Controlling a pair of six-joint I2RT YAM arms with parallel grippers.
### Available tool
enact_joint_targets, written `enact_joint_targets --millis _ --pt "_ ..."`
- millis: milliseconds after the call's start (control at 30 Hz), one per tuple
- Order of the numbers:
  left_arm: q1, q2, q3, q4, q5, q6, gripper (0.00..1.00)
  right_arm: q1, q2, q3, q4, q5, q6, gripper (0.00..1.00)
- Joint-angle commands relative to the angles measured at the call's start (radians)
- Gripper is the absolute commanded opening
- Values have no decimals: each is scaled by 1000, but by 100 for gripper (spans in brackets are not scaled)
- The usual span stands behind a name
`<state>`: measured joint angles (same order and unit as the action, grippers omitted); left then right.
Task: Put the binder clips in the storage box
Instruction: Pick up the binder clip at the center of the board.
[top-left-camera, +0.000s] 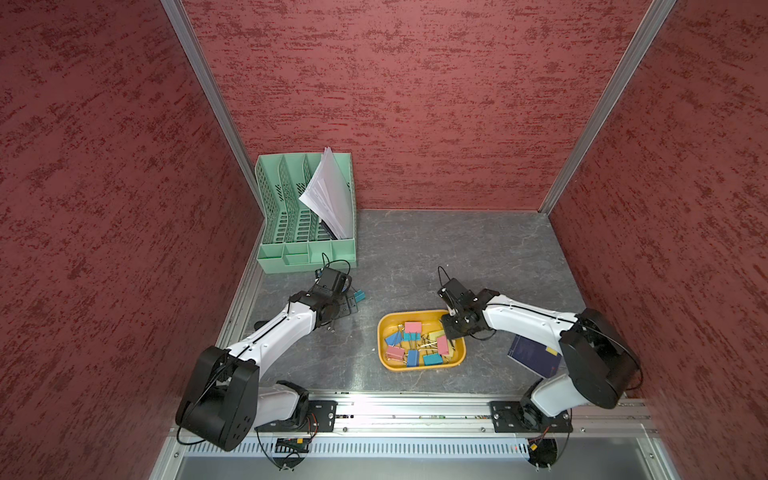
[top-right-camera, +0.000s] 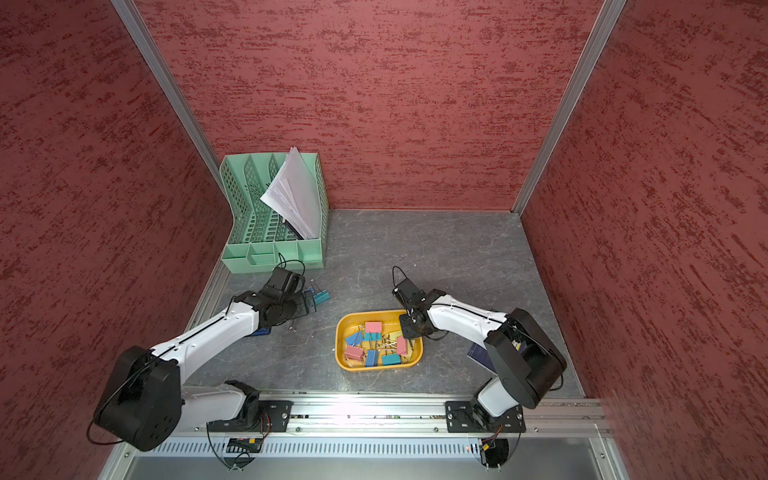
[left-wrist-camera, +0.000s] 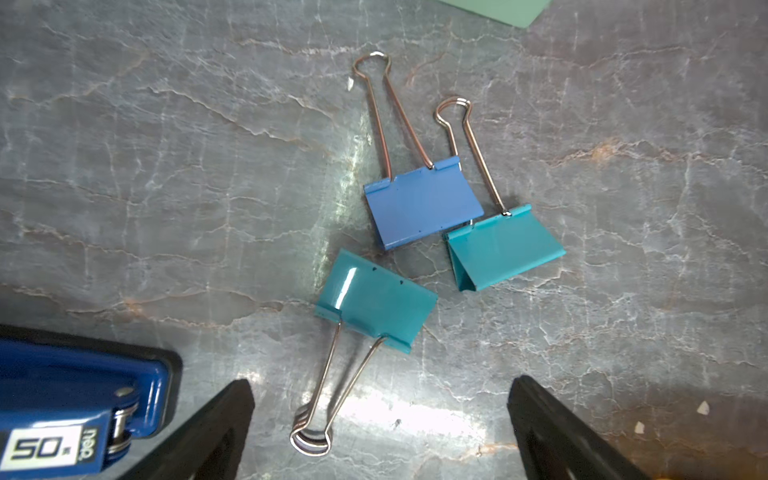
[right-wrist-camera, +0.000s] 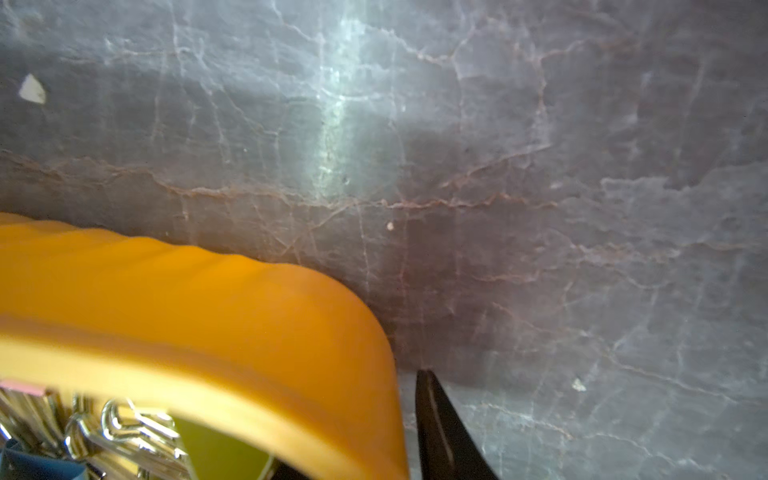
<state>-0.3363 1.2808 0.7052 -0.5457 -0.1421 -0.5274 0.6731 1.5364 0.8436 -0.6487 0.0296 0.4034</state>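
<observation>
Three binder clips lie loose on the grey table in the left wrist view: a blue one (left-wrist-camera: 422, 205) and two teal ones (left-wrist-camera: 376, 301) (left-wrist-camera: 505, 247). My left gripper (left-wrist-camera: 380, 399) hangs open just above them; the near teal clip's wire handle lies between its fingers (left-wrist-camera: 224, 415). In both top views this gripper (top-left-camera: 351, 303) (top-right-camera: 305, 305) is beside a teal clip (top-left-camera: 359, 296) (top-right-camera: 321, 296). The yellow-orange storage box (top-left-camera: 380, 345) (top-right-camera: 338, 345) holds several pink, blue, teal and yellow clips (top-left-camera: 413, 328). My right gripper (top-left-camera: 451, 328) (right-wrist-camera: 374, 415) is part open astride the box's far right corner wall (right-wrist-camera: 249, 316), one finger outside and one inside.
A blue-and-black stapler (left-wrist-camera: 75, 395) lies close beside my left gripper. The mint-green file organizer (top-left-camera: 307, 249) with papers stands at the back left. A dark blue book (top-left-camera: 534, 355) lies under my right arm. Red walls close in three sides.
</observation>
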Motion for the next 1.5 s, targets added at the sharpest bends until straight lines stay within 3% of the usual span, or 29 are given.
enact_joint_targets --millis 0,200,567,833,1233,1467 --pt "32 11 9 5 69 79 100 -7 -14 15 -11 -2 0 31" --pt "91 94 41 28 173 111 97 -7 -7 23 -16 1 0 31" --pt "105 212 53 73 177 108 90 -7 -13 22 -29 14 0 31" --pt "112 233 69 90 173 119 84 -7 2 29 -29 13 -2 31" --pt "112 233 66 114 184 136 61 -8 13 35 -33 15 -2 31" --pt "92 181 48 107 179 133 58 -7 21 33 -26 11 0 30"
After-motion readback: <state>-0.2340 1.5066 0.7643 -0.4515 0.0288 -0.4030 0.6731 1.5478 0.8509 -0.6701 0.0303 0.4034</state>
